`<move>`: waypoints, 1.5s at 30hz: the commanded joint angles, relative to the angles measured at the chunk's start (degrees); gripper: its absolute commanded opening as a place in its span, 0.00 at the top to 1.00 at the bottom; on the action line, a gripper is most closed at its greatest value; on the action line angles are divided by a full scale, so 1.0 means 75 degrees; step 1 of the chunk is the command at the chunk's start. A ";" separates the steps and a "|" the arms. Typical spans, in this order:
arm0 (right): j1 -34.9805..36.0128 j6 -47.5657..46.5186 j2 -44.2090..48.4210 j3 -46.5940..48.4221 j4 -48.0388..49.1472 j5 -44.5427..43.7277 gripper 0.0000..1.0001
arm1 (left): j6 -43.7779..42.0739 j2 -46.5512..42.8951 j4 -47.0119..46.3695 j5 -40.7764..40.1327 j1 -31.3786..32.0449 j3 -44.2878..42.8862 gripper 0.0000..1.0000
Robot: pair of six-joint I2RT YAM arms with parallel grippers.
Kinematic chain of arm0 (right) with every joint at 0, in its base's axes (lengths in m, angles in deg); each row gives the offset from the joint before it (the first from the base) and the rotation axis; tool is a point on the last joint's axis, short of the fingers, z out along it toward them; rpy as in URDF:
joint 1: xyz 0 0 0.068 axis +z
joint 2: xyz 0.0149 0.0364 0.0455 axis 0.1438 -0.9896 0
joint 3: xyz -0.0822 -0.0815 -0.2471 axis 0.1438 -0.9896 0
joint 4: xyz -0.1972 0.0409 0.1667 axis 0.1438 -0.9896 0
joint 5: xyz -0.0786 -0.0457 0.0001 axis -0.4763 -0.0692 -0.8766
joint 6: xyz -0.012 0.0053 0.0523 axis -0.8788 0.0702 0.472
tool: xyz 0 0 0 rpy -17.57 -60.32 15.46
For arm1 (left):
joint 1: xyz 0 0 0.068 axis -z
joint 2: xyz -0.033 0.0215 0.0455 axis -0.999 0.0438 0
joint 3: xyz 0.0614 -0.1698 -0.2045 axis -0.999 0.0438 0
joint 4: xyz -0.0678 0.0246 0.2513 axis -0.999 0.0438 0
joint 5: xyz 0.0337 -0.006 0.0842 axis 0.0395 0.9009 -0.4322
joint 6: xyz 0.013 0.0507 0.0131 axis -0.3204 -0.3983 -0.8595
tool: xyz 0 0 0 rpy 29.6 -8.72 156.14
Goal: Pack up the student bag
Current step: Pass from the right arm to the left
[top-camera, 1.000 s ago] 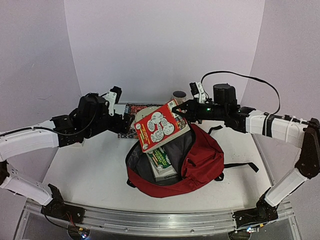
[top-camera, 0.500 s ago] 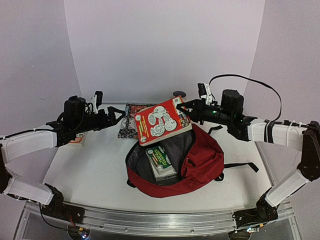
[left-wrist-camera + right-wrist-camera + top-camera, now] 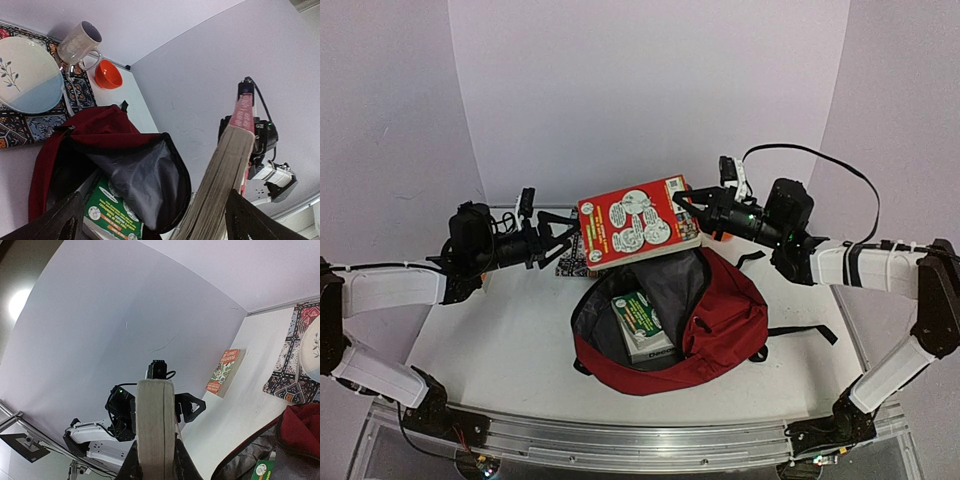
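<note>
The dark-red student bag (image 3: 725, 325) lies open on the table with its grey lining showing, and a green book (image 3: 642, 325) lies inside it. My right gripper (image 3: 686, 207) is shut on the right edge of a red book (image 3: 638, 222) and holds it nearly level in the air above the bag's far side. In the right wrist view the book's page block (image 3: 155, 425) stands between my fingers. My left gripper (image 3: 563, 233) is open at the book's left edge. In the left wrist view the pages (image 3: 225, 175) lie close by my right finger (image 3: 250, 220), above the bag (image 3: 95, 125).
A patterned mat (image 3: 20, 125) at the back carries a plate (image 3: 27, 75). A mug (image 3: 80, 42) and an orange bowl (image 3: 108, 75) stand beside it. An orange-covered book (image 3: 225, 371) lies at the table's far left, near the wall.
My right gripper has lifted the red book and turned it from tilted to nearly level, shifting it left. My left gripper drew back left, then came in to the book's left edge.
</note>
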 commanded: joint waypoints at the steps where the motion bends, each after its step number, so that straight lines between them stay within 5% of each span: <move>1: -0.0013 0.0427 -0.0095 0.0272 0.1372 0.0107 1.00 | 0.0764 -0.0068 -0.1649 0.0657 0.0016 0.0081 0.01; 15: -0.0014 0.0780 -0.0339 0.0232 0.1929 0.0083 1.00 | 0.2111 0.0099 -0.3658 0.0679 0.0217 0.0655 0.01; 23: -0.0020 0.0739 -0.0164 0.0064 0.1947 -0.0050 1.00 | 0.2366 -0.0130 -0.3816 0.0245 0.0215 0.0981 0.01; 39: -0.0009 0.1001 -0.0334 0.0222 0.2275 0.0272 1.00 | 0.2237 0.1105 -0.3833 0.0919 0.0743 -0.0140 0.01; 45: -0.0010 0.0902 -0.0470 0.0148 0.2262 0.0228 1.00 | 0.2230 0.0978 -0.3861 0.1054 0.0778 -0.0174 0.16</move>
